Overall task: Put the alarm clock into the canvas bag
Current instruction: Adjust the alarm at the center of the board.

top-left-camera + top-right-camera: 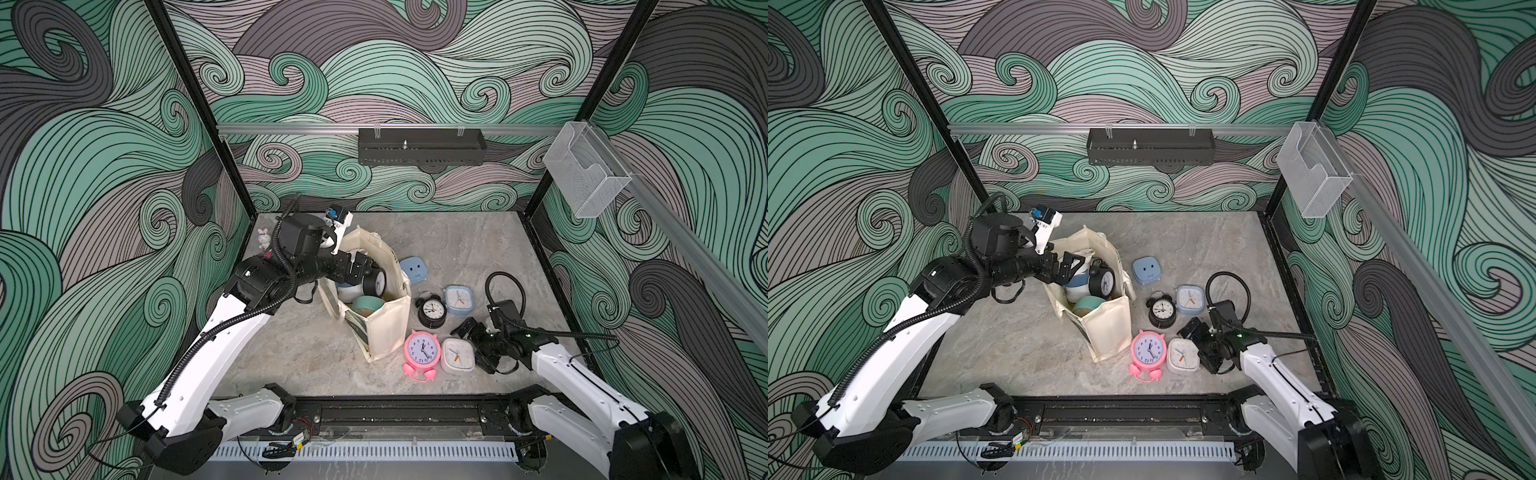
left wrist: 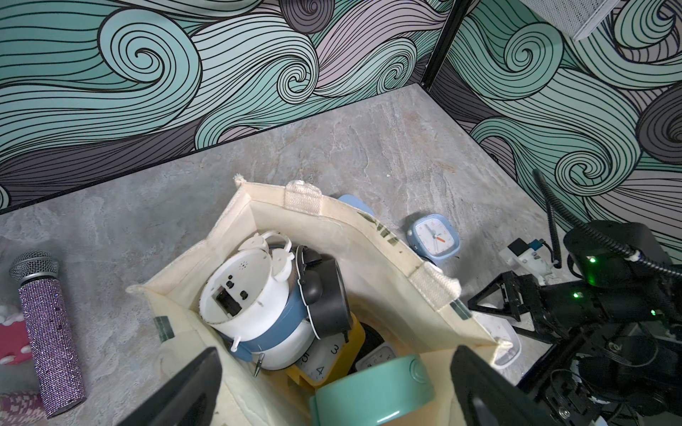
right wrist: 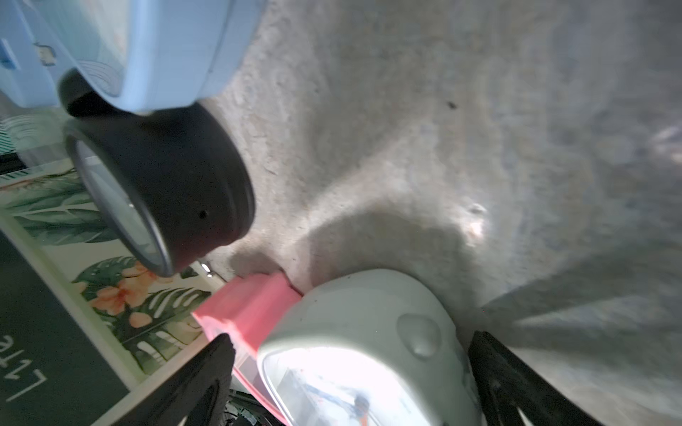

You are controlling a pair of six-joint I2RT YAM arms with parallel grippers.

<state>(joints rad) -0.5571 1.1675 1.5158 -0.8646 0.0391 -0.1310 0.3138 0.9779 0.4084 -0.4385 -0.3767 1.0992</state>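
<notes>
Wave-print walls, grey stone-look table (image 1: 457, 249). Bag (image 1: 384, 328) stands upright mid-table with its mouth open, several clocks already inside: a black one (image 1: 376, 282), a white-and-blue one (image 2: 251, 295), a teal one (image 2: 372, 387), a yellow one (image 2: 332, 361).

Left gripper (image 1: 360, 266) is at the bag mouth, jaws wide apart, holding nothing. Right gripper (image 1: 471, 349) is low at the table, jaws spread on either side of the white clock (image 3: 369, 332) and not yet closed on it.

White clock lies on the table just beside the bag, touching or nearly touching the pink clock (image 1: 422, 349). Black clock (image 1: 432, 311) and blue clock (image 1: 458, 299) lie further back, plus a blue face-down one (image 1: 414, 270) by the bag's far side.

Step, as I judge it: pick of the next clock, with the right arm lined up on the white one. The next move calls for closing the jaws squarely on its rounded sides without nudging the pink clock, lifting clear, then carrying it over the bag rim. The left gripper sits in the opening and may need to move out of the way.

Writing: dark green band on the bag (image 3: 55, 332) carries white block letters, seen turned, roughly "LITE" or "LIFE", can't settle which. Dials show ordinary numerals. No brand readable.
</notes>
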